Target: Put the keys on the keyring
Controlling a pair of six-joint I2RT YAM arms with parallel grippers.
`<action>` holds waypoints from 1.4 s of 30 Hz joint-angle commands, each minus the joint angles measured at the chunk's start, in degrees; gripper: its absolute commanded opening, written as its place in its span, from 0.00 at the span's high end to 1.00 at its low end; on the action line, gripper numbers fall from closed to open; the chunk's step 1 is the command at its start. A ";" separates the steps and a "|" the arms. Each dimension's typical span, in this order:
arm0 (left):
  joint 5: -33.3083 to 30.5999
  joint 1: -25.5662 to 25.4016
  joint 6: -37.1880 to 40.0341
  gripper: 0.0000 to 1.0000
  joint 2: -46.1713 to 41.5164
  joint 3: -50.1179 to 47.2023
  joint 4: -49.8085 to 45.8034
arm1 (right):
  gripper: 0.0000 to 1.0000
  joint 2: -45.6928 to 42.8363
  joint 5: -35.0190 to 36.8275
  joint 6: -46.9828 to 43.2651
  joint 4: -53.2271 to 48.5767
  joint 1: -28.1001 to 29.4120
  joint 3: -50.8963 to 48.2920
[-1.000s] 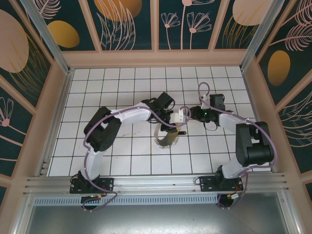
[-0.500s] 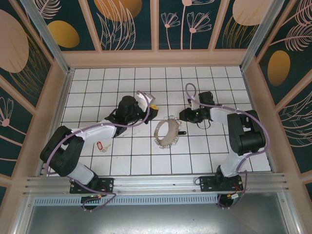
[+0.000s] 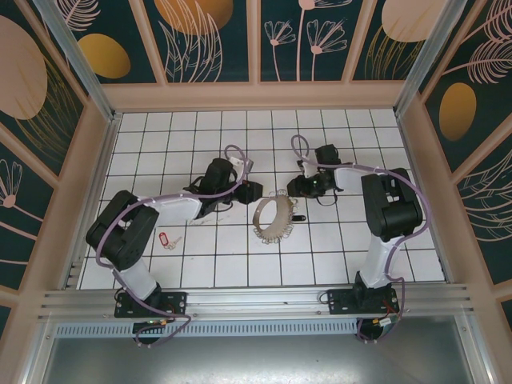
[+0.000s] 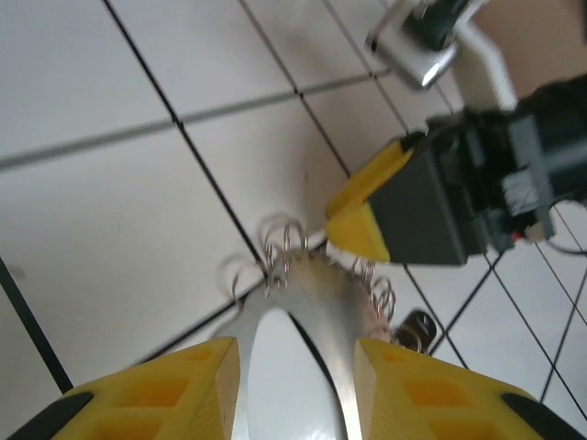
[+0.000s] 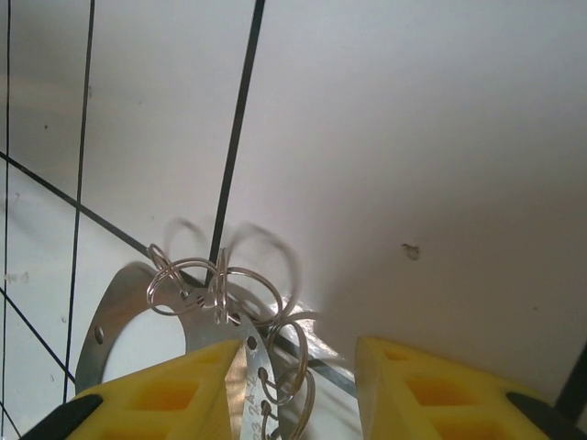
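Both jaws stand parted, gripping nothing. The left gripper (image 4: 295, 356) and right gripper (image 5: 293, 356) flank the keyring (image 3: 274, 218) mid-table (image 3: 208, 268). The red-tagged key (image 3: 166, 238) lies toward the near-left corner.

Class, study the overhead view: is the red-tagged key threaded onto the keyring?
No, the red-tagged key lies by itself on the white tiles, well to the left of the keyring.

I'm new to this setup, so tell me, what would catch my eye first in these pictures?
The pale keyring, fringed with small metal rings, lies mid-table between the left arm and the right arm, both bent in toward it. A red-tagged key lies alone on the white tiles farther left. Close up, the left arm's yellow fingers stand apart over the keyring.
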 commanded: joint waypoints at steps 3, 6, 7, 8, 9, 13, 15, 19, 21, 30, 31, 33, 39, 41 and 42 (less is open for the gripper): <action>9.44 0.08 -3.11 0.62 2.99 0.42 -3.15 | 0.64 1.26 -0.95 -1.72 -4.52 1.22 0.74; 12.95 -0.19 -4.11 0.63 5.05 0.49 -2.04 | 0.65 2.31 -1.71 -2.15 -4.93 1.40 1.26; 13.03 -0.52 -4.07 0.64 5.92 1.33 -2.83 | 0.65 2.70 -1.90 -2.39 -5.19 1.43 1.43; 12.80 -0.89 -3.94 0.67 6.94 1.95 -3.60 | 0.66 2.94 -2.19 -2.58 -5.38 1.50 1.60; 13.01 -1.26 -3.73 0.69 7.86 2.51 -4.04 | 0.67 3.06 -2.73 -2.99 -5.69 1.59 1.76; 12.40 -2.00 -3.40 0.78 10.86 3.86 -6.25 | 0.67 3.69 -4.51 -4.64 -7.06 1.98 2.22; 11.98 -2.17 -3.12 0.80 11.64 4.04 -7.39 | 0.67 4.31 -4.96 -5.19 -8.01 2.05 2.61; 10.22 -2.20 -3.57 0.82 12.99 3.28 -7.47 | 0.68 5.27 -6.56 -5.98 -9.10 2.23 2.98; 9.69 -2.21 -3.46 0.84 13.48 2.94 -7.21 | 0.68 5.59 -7.89 -6.47 -9.45 2.29 3.20; 8.00 -2.23 -3.34 0.85 12.68 2.04 -5.23 | 0.73 6.58 -11.66 -8.26 -11.30 2.38 4.26; 7.81 -2.26 -3.36 0.85 12.31 1.87 -4.78 | 0.74 6.50 -11.73 -8.33 -11.39 2.34 4.26; 7.28 -2.23 -3.36 0.85 11.83 1.86 -4.19 | 0.77 6.41 -12.18 -8.41 -11.34 2.34 4.27; 6.52 -2.20 -4.09 0.83 10.56 1.68 -1.68 | 0.87 4.85 -13.85 -7.76 -10.22 1.84 4.27; 5.76 -2.23 -4.07 0.81 8.91 1.18 -0.50 | 0.91 3.80 -13.69 -7.40 -9.39 1.41 3.97; 5.26 -2.15 -3.98 0.79 7.72 0.94 -0.20 | 0.92 2.97 -13.76 -7.08 -8.62 1.17 3.63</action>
